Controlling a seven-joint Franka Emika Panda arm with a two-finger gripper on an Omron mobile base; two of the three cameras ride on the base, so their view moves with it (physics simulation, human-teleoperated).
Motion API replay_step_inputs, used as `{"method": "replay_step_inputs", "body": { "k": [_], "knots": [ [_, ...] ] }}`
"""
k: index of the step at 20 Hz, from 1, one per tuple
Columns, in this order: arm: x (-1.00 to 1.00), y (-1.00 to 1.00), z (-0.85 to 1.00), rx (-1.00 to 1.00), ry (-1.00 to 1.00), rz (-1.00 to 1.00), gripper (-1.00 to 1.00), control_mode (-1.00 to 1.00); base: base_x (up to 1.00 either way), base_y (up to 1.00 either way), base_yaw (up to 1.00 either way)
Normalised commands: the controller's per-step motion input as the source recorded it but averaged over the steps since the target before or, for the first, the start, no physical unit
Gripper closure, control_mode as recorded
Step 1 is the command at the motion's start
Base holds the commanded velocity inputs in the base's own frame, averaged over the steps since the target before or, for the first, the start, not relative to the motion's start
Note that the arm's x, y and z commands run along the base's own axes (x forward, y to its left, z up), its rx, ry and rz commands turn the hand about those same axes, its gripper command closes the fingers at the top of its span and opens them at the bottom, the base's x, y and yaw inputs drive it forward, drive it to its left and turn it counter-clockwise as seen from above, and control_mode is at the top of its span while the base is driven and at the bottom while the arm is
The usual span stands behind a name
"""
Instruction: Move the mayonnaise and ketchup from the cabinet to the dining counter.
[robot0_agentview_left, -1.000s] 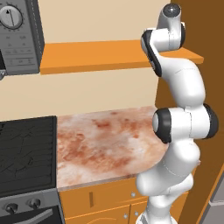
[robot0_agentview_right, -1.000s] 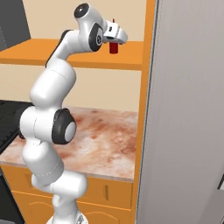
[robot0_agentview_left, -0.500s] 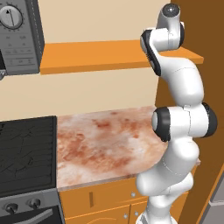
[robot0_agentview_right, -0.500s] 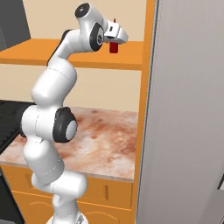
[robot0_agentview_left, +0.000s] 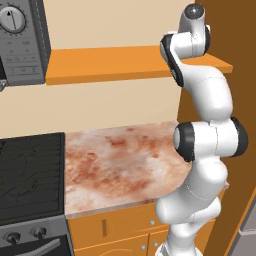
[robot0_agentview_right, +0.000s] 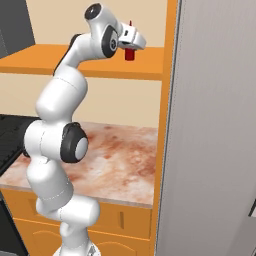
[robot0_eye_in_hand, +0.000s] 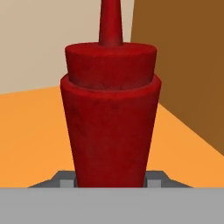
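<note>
The ketchup (robot0_eye_in_hand: 109, 118), a slim dark-red bottle with a pointed nozzle, stands upright on the bright-orange cabinet shelf (robot0_eye_in_hand: 30, 131) close to its brown side wall. My gripper (robot0_eye_in_hand: 109, 183) is shut on the bottle's lower body, one finger tip on each side. In the right base view the gripper (robot0_agentview_right: 132, 44) reaches over the shelf (robot0_agentview_right: 60, 62), and the ketchup (robot0_agentview_right: 129, 54) shows below the hand with its nozzle above it. In the left base view the arm hides the hand at the shelf's (robot0_agentview_left: 115, 62) right end. The mayonnaise and the dining counter are out of view.
Below the shelf lies a marbled worktop (robot0_agentview_left: 125, 160) with a black cooktop (robot0_agentview_left: 30, 170) on its left. A grey microwave (robot0_agentview_left: 20, 40) hangs at the upper left. A tall grey panel (robot0_agentview_right: 215, 125) stands to the right of the shelf.
The fingers have closed from wide open onto the ketchup bottle. The arm and the bottle have hardly moved.
</note>
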Motion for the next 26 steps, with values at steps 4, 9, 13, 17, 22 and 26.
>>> {"method": "replay_step_inputs", "body": {
  "k": [4, 9, 13, 17, 22, 26],
  "knots": [
    [-0.66, 0.0, 0.02, 0.0, -0.08, 0.02, 1.0, -1.0, 0.0, 0.0, 0.0],
    [-0.98, 0.21, 0.16, -0.01, -0.2, 0.15, 1.0, -1.0, 0.0, 0.0, 0.0],
    [-1.0, 0.41, 0.02, -0.06, -0.35, 0.23, 1.0, -1.0, 0.0, 0.0, 0.0],
    [-1.0, 0.39, 0.02, -0.05, -0.36, 0.26, 1.0, -1.0, 0.0, 0.0, 0.0],
    [-1.0, 0.4, 0.07, -0.05, -0.19, 0.31, 1.0, -1.0, 0.0, 0.0, 0.0],
    [-1.0, 0.28, 0.0, -0.05, -0.03, 0.3, 1.0, -1.0, 0.0, 0.0, 0.0]
  ]
}}
